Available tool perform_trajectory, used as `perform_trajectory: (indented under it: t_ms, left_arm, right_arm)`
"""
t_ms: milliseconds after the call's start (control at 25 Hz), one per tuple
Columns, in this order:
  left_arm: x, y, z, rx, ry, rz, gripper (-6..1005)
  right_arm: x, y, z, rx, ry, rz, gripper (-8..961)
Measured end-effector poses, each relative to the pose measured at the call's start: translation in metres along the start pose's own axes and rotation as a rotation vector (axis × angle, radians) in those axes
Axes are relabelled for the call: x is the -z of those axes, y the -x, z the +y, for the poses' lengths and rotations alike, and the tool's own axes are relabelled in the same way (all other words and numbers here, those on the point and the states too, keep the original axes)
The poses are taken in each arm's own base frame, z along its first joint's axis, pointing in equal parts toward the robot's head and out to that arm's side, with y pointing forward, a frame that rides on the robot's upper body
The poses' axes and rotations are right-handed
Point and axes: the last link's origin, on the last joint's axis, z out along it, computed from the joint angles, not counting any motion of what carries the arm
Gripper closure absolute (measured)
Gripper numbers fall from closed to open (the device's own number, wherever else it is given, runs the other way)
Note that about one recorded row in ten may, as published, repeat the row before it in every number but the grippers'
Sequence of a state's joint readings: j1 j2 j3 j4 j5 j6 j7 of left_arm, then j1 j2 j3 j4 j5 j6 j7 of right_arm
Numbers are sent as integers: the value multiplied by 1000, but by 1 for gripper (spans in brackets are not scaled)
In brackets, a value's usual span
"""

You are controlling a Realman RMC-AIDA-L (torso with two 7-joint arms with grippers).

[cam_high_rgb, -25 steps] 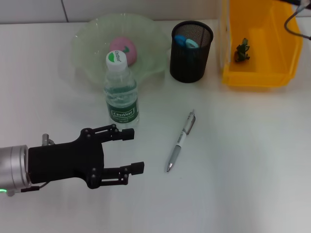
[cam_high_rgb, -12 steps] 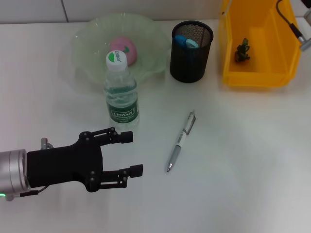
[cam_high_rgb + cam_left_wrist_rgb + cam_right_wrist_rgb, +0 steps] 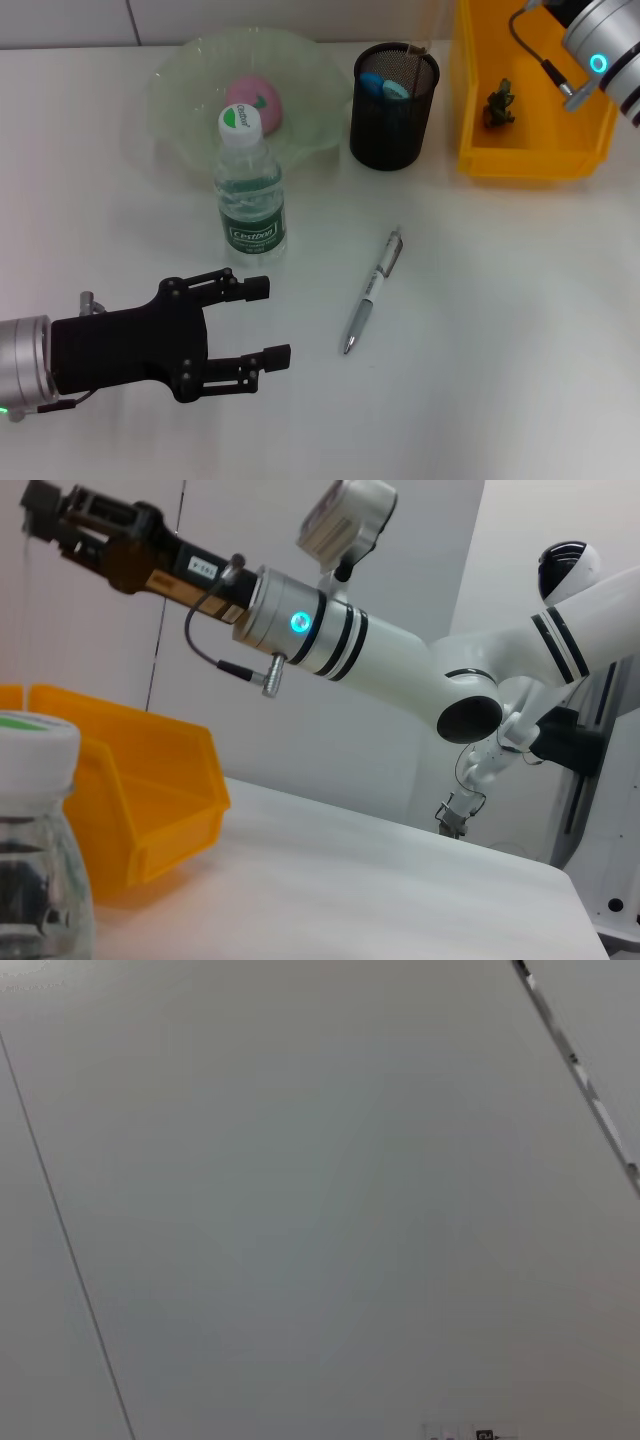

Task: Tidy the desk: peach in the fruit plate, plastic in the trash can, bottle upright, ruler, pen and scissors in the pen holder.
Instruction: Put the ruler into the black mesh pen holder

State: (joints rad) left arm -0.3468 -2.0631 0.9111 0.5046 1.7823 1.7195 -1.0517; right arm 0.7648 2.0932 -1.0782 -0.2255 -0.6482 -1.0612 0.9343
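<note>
The left gripper [image 3: 265, 320] has backed away toward the near left edge, jaws spread and empty, leaving the bottle [image 3: 249, 190] upright. The right arm [image 3: 600, 45] has swung in over the yellow bin [image 3: 580, 150] at far right; its fingers can't be made out. So the ruler looks next, hanging over the pen holder [image 3: 394, 92]. The white desk [image 3: 500, 350] is uncluttered, with a plain wall behind.

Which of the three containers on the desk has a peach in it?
The pale green fruit plate holds the pink peach; the black pen holder and yellow bin do not.
</note>
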Motion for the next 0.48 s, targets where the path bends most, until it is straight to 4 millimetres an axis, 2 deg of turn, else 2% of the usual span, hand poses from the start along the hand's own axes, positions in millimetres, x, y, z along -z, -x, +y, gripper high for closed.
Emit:
perform_trajectory:
  t_ms: [480]
  left_arm:
    - [-1,0,1,-4,3,1,320]
  right_arm:
    - [-17,-8,6,42,-13,58,551]
